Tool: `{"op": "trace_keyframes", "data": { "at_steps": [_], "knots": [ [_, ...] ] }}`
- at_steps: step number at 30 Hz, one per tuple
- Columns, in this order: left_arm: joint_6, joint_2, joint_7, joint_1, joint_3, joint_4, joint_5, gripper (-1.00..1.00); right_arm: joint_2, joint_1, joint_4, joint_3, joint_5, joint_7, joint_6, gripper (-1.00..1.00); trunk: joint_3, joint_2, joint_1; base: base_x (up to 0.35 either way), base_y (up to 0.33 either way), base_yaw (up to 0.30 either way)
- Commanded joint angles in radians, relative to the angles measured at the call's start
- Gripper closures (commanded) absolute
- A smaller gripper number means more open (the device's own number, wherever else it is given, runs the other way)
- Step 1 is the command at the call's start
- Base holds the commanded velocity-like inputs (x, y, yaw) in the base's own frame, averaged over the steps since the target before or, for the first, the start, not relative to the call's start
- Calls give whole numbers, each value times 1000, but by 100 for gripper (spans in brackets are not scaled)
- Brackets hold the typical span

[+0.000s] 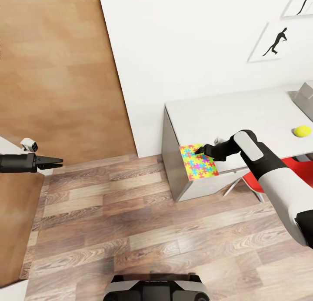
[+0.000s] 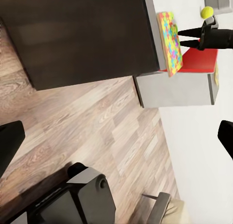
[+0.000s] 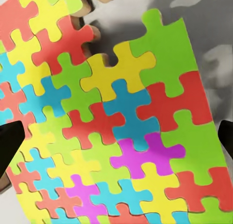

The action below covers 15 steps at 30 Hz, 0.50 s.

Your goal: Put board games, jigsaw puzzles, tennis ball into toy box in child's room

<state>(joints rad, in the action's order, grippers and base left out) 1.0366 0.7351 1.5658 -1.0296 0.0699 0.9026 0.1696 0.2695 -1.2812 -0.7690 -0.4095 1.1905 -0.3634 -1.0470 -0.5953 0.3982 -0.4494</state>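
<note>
Multicoloured jigsaw puzzle (image 1: pixel 200 162) lies flat at the white table (image 1: pixel 243 114)'s near corner, overhanging the edge. It looks thin, stiff and light — best pinched at that overhang. Right gripper (image 1: pixel 201 151) hovers just above it, fingers apart. Left gripper (image 1: pixel 55 162) is open, well away.

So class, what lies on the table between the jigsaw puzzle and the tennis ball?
Head view: the right arm crosses above bare white table between jigsaw puzzle and tennis ball.
</note>
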Motion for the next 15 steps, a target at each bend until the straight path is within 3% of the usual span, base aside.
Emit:
{"op": "trace_keyframes", "data": {
  "at_steps": [1,15],
  "knots": [
    [11,1,5,-1,4,-1,1,-100,1,-1,-1,-5,11,-9,0,-100,-2,2,-1,0,63,0],
    [11,1,5,-1,4,1,0,-100,2,-1,-1,-5,11,-9,0,-100,-2,2,-1,0,53,0]
  ]
}}
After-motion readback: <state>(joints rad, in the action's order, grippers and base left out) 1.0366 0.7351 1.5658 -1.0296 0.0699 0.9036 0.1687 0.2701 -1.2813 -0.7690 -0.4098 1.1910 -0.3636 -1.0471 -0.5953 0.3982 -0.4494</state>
